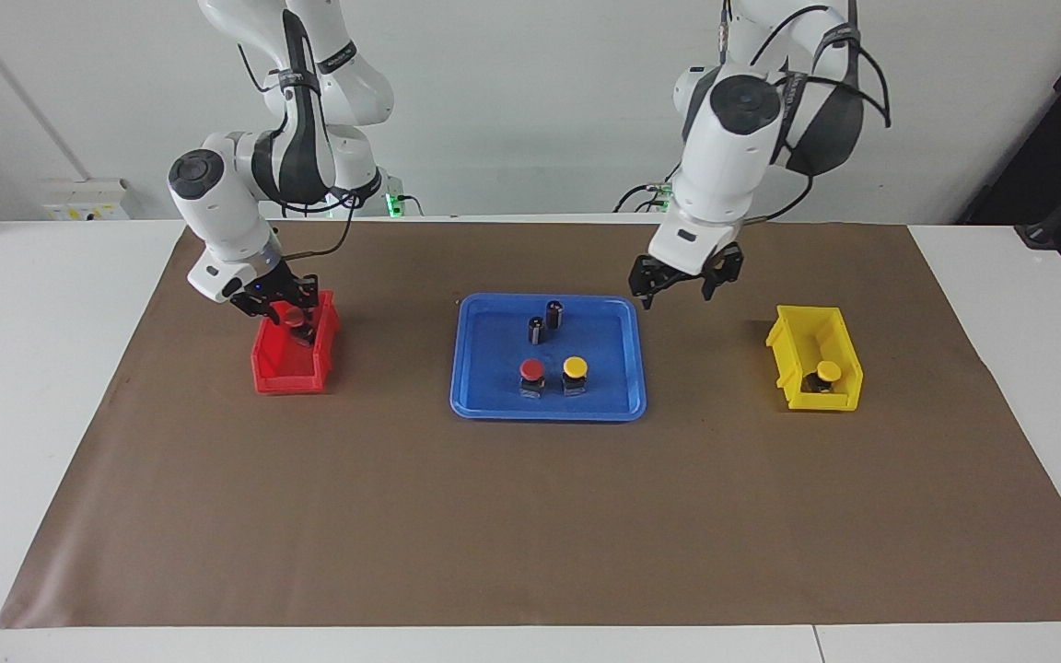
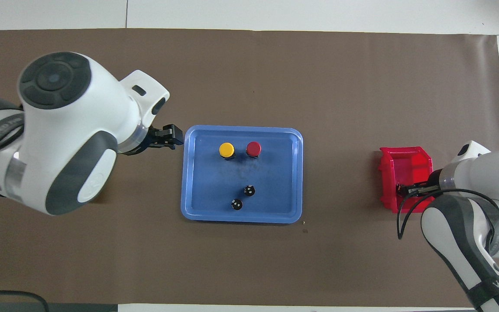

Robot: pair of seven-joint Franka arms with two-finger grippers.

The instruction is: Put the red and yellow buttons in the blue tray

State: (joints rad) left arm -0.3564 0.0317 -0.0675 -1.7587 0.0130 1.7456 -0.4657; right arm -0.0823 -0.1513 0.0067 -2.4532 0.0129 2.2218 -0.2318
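The blue tray (image 1: 494, 354) lies mid-table and holds a red button (image 1: 531, 372) and a yellow button (image 1: 575, 368) side by side; the tray also shows in the overhead view (image 2: 206, 173) with the same red button (image 2: 254, 148) and yellow button (image 2: 226, 150). A second yellow button (image 1: 828, 372) sits in the yellow bin (image 1: 793, 345). My right gripper (image 1: 280, 311) reaches into the red bin (image 1: 286, 378) and is closing on a second red button (image 1: 290, 317). My left gripper (image 1: 685, 282) is open and empty, raised over the mat beside the tray's corner.
Two dark capless cylinders (image 1: 536, 329) (image 1: 554, 313) stand in the tray, nearer to the robots than the buttons. In the overhead view the left arm hides the yellow bin, and the red bin (image 2: 405, 167) shows at the right arm's end. A brown mat (image 1: 530, 516) covers the table.
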